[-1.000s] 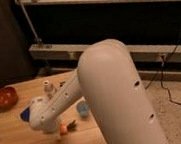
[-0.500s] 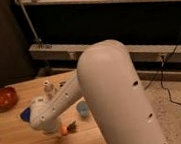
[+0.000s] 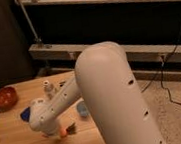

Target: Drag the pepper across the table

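Note:
The pepper (image 3: 65,131) is a small orange piece on the light wooden table (image 3: 18,142); only a bit of it shows, just below the end of my white arm. My gripper (image 3: 56,132) is at the end of that arm, low over the table and right at the pepper. The arm's wrist hides most of the gripper and most of the pepper.
A red-orange round bowl (image 3: 5,97) sits at the table's far left. A blue piece (image 3: 25,115) lies left of the arm's wrist. A small white bottle (image 3: 48,87) stands behind the arm. A light blue cup (image 3: 82,108) stands right of the arm, near the table's right edge.

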`<state>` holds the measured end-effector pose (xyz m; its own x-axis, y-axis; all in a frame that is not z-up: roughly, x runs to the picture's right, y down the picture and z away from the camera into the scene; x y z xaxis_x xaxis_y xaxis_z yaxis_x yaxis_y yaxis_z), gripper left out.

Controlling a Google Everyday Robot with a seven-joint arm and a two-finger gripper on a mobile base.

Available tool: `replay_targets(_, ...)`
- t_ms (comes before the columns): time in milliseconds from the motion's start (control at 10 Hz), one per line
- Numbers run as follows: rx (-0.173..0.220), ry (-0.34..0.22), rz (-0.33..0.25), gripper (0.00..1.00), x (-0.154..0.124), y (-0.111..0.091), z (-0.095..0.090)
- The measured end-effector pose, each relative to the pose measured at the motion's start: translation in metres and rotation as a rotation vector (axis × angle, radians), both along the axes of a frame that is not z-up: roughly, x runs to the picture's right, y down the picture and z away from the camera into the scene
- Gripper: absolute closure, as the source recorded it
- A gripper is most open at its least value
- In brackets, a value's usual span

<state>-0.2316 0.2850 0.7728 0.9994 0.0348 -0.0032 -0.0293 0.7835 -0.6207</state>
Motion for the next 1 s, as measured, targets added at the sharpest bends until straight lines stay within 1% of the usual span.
replay_targets(200,-0.042,-0.028,-0.030,0.54,-0.004,0.014,-0.012)
replay_targets(300,-0.069,-0.044,-0.059,0.54,-0.005,0.024,-0.023)
replay_targets(500,-0.094,-0.042,-0.098,0.54,0.000,0.035,-0.037)
replay_targets(600,-0.105,-0.029,-0.127,0.54,0.009,0.042,-0.045)
replay_targets(700,-0.110,-0.013,-0.142,0.54,0.016,0.046,-0.048)
replay_targets(800,-0.115,0.012,-0.155,0.54,0.024,0.051,-0.051)
replay_targets(1000,-0.122,0.044,-0.166,0.54,0.033,0.058,-0.054)
